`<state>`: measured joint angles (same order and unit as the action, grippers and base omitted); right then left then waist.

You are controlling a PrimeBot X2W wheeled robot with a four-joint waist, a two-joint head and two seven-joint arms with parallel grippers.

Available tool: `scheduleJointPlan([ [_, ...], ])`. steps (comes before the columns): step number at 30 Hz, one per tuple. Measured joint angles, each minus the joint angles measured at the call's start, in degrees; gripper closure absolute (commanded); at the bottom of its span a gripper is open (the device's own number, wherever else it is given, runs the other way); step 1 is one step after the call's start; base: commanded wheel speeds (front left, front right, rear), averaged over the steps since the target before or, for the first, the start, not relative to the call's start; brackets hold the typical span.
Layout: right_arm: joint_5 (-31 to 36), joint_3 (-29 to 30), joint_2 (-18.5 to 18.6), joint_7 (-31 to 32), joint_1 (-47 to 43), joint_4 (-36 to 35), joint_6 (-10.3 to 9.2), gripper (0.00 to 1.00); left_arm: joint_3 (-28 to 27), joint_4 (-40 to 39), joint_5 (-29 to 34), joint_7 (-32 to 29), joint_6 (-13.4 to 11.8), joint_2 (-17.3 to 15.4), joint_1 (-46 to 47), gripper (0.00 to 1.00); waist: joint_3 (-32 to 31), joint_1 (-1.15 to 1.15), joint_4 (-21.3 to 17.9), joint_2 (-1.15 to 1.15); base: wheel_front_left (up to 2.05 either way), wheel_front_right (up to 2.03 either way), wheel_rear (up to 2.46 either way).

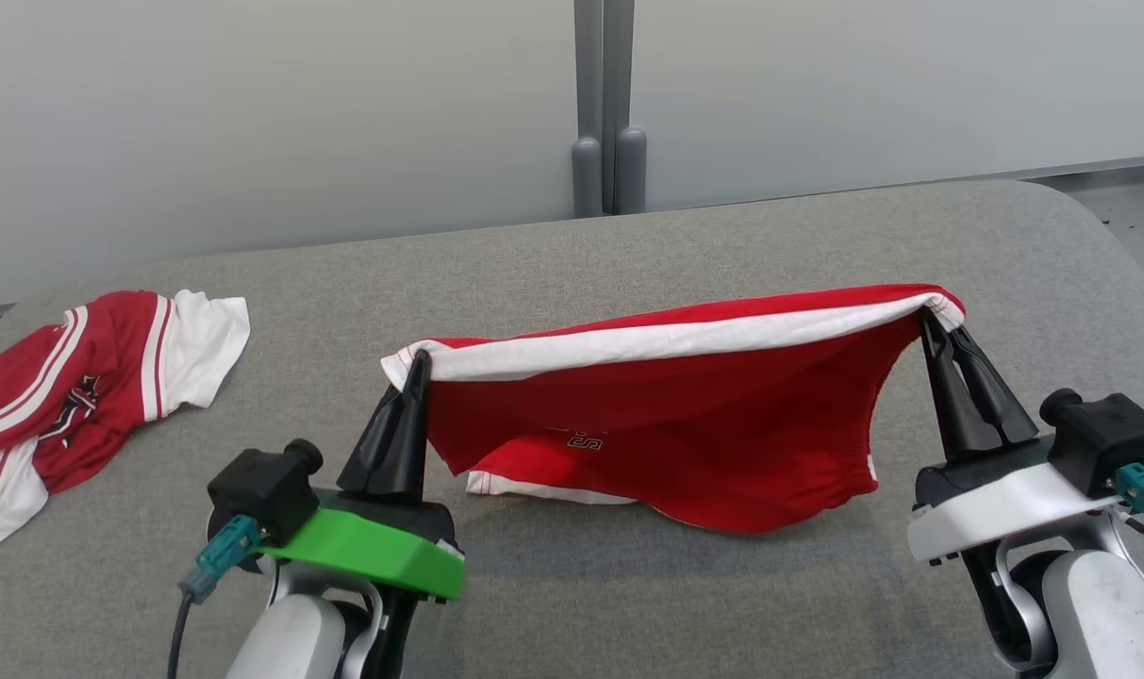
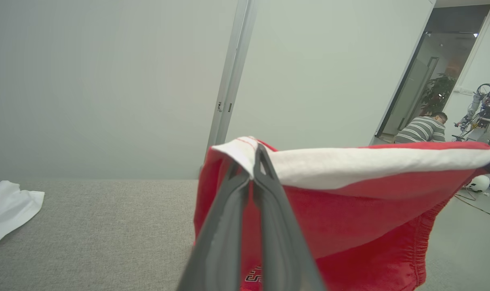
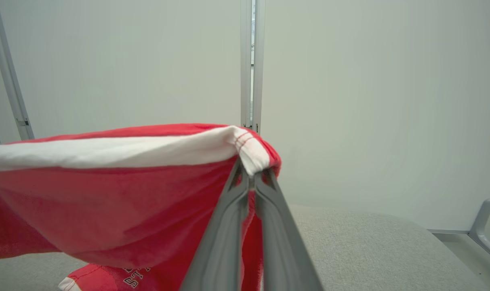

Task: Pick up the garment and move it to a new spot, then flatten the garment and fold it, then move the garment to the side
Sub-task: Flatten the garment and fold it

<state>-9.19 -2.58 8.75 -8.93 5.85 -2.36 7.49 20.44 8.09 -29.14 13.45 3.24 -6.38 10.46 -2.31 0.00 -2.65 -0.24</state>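
Observation:
A red garment with a white band hangs stretched between my two grippers above the grey table. My left gripper is shut on its left corner, my right gripper is shut on its right corner. The lower edge droops to the table surface in the middle. In the left wrist view the left gripper pinches the white band of the garment. The right wrist view has the right gripper clamped on the white corner, with the garment sagging to the left.
A second red and white garment lies crumpled at the table's left edge, its white part also in the left wrist view. A pale wall with a post stands behind the table. A person bends over in a far doorway.

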Motion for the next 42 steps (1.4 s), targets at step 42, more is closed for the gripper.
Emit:
scheduleJointPlan([
  [42,0.0,-16.6,3.9,-6.1,53.0,42.6,0.01,1.00,-0.9,21.8,-2.1,1.7,4.1,-3.0,42.7,1.00,19.7,0.01,5.4,0.00,0.00,0.00,0.00],
])
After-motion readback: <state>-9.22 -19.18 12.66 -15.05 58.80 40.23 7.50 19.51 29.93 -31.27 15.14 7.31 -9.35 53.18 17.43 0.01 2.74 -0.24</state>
